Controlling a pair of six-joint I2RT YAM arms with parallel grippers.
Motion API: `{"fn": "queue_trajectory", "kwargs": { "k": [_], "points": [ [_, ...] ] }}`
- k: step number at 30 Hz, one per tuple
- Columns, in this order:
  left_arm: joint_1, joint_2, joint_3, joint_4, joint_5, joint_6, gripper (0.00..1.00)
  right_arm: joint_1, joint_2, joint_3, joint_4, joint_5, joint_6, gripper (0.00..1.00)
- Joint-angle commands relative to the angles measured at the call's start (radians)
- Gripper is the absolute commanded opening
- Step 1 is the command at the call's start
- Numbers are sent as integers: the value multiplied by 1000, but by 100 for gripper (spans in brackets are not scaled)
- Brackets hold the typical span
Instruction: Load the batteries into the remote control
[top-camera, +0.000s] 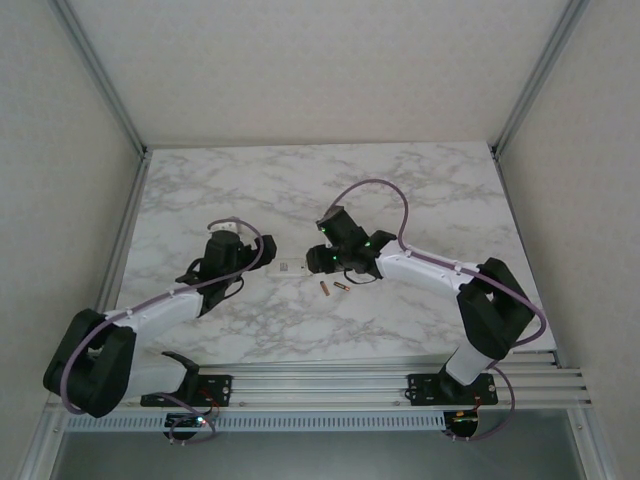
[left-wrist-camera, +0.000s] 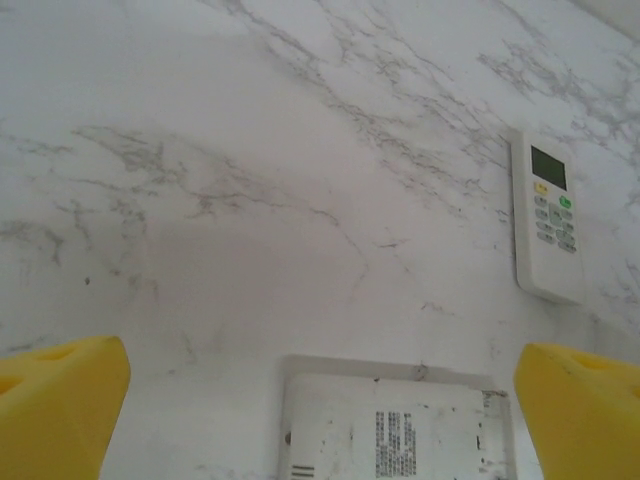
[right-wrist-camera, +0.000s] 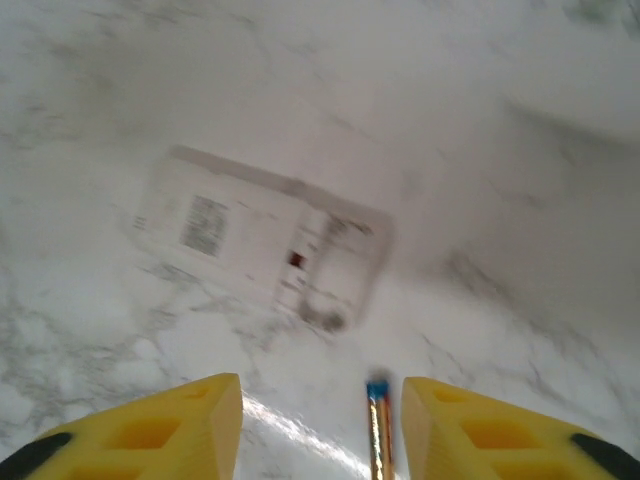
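1. Yellow right fingers (right-wrist-camera: 180, 420) stand half open, empty, straddling one battery (right-wrist-camera: 378, 430) on the tabletop (right-wrist-camera: 500, 150); an off-centre close could roll the thin cell away.
2. At its 11 o'clock the remote control (right-wrist-camera: 262, 238) lies back-up, bay seemingly open; blur may hide polarity.
3. Left fingers (left-wrist-camera: 60, 410), wide and empty, flank that remote; unsteadied, it may slide.
4. A second remote (left-wrist-camera: 545, 215) at 3 o'clock invites confusion.

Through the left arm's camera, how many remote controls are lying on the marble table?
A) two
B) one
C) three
A: a face-up remote shows its screen and buttons at the right, and a face-down remote shows its printed label at the bottom edge.
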Motion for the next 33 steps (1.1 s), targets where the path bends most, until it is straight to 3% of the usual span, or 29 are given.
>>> {"fn": "queue_trajectory", "kwargs": {
  "k": [1,6,14,19,25,33],
  "points": [
    [9,-14,-64,197,28,68,99,9,43,-1,-106,62,135,38],
    [9,0,-116,242,-39,98,100,12,109,9,-115,-5,107,34],
    [10,14,-110,252,-22,104,99,50,179,-6,-69,-39,114,34],
    [9,28,-94,232,-21,96,94,65,200,-18,-61,-21,134,22],
    [9,28,-91,224,-21,81,84,79,206,18,-141,55,123,14],
    [11,50,-76,211,-11,52,83,85,100,32,-102,52,226,11]
  ]
}}
